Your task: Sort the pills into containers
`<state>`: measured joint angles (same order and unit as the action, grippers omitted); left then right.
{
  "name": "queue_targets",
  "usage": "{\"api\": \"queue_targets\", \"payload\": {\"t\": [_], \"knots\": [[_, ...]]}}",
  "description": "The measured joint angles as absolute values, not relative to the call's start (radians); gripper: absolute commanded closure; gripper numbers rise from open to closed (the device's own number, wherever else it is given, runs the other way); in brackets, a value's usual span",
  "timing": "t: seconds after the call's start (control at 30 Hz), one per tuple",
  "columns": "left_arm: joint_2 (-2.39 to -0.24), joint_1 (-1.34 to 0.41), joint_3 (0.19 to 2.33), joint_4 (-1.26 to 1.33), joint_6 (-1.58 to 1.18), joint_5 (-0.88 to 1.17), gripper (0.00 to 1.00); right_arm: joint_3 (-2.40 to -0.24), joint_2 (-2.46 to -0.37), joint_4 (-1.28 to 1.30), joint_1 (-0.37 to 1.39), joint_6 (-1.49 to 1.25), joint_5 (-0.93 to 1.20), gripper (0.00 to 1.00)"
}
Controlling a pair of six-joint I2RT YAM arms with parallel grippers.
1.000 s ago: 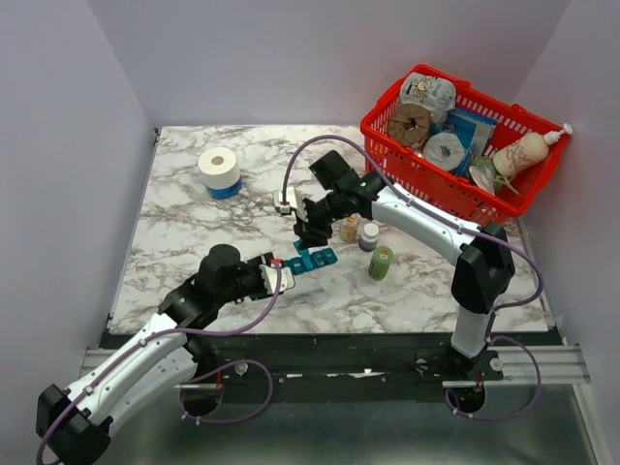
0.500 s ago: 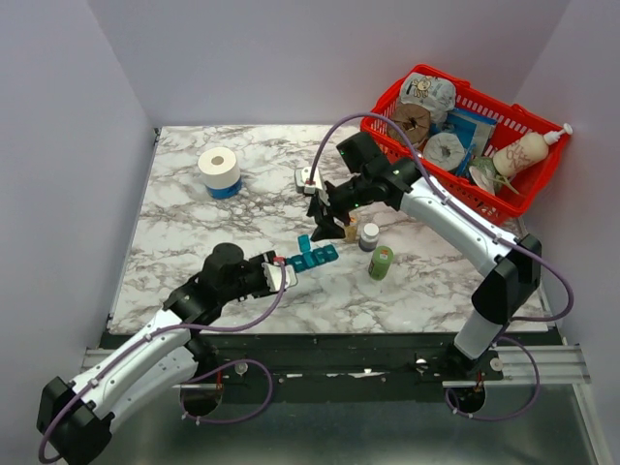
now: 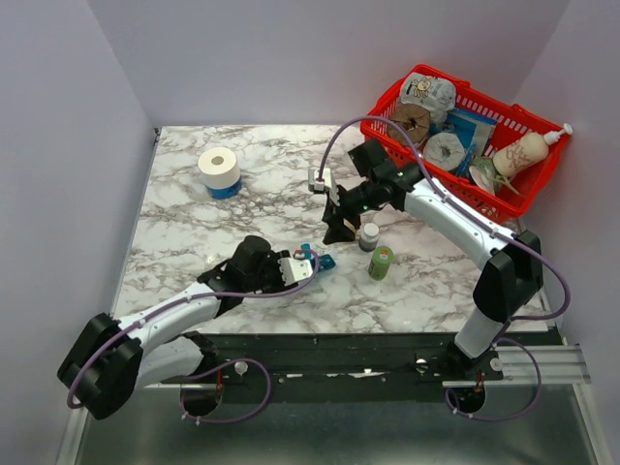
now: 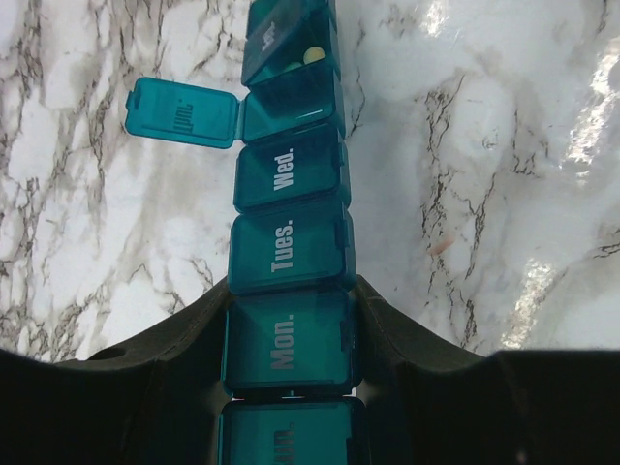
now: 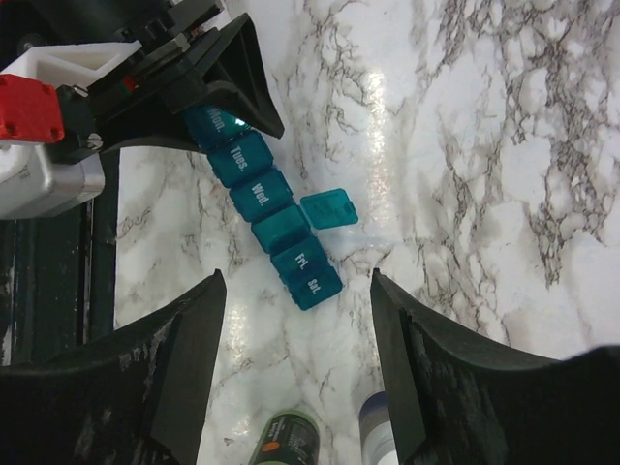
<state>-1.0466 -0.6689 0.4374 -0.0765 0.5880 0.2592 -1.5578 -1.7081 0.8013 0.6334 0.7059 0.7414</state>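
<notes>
Teal day-labelled pill organiser [image 4: 291,242], one lid [image 4: 182,112] flipped open; left gripper [image 4: 293,284] clamps it; right gripper [image 5: 295,279] gapes.

Red basket [image 3: 455,192] back right — white roll [image 3: 219,170] back left, well apart.

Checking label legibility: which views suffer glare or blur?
Left wrist: Mon., Tues., Wed. on the organiser are sharp, the farthest lid blurs, glare hits only the marble table at right. Right wrist: labels small but readable, glare on bare marble. Top external: evenly lit, labels too small.
</notes>
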Motion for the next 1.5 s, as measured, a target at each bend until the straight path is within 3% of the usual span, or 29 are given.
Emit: {"api": "queue_targets", "payload": {"t": [0.13,0.37,0.63,0.73,0.87,0.97,1.3,1.5], "knots": [[-1.109,-0.678,0.437,-0.052,0.582,0.217,0.86,-1.524,-1.711,0.792,0.626,0.684,0.738,0.30],[-1.164,-0.700,0.437,-0.019,0.575,0.160,0.38,-1.518,-1.726,0.760,0.627,0.659,0.738,0.31],[-1.203,-0.711,0.437,-0.012,0.572,0.117,0.29,-1.447,-1.790,0.709,0.627,0.603,0.734,0.35],[-1.211,-0.714,0.437,-0.009,0.570,0.111,0.26,-1.432,-1.801,0.693,0.627,0.586,0.729,0.41],[-1.188,-0.714,0.437,-0.010,0.556,0.095,0.21,-1.421,-1.802,0.670,0.627,0.569,0.731,0.72],[-1.100,-0.715,0.437,-0.023,0.529,0.073,0.14,-1.420,-1.814,0.659,0.630,0.552,0.730,0.86],[-0.579,-0.688,0.437,-0.087,0.344,-0.103,0.07,-1.420,-1.907,0.644,0.672,0.524,0.700,0.93],[-0.492,-0.686,0.437,-0.120,0.297,-0.243,0.05,-1.420,-1.934,0.636,0.689,0.516,0.658,0.94]]}}
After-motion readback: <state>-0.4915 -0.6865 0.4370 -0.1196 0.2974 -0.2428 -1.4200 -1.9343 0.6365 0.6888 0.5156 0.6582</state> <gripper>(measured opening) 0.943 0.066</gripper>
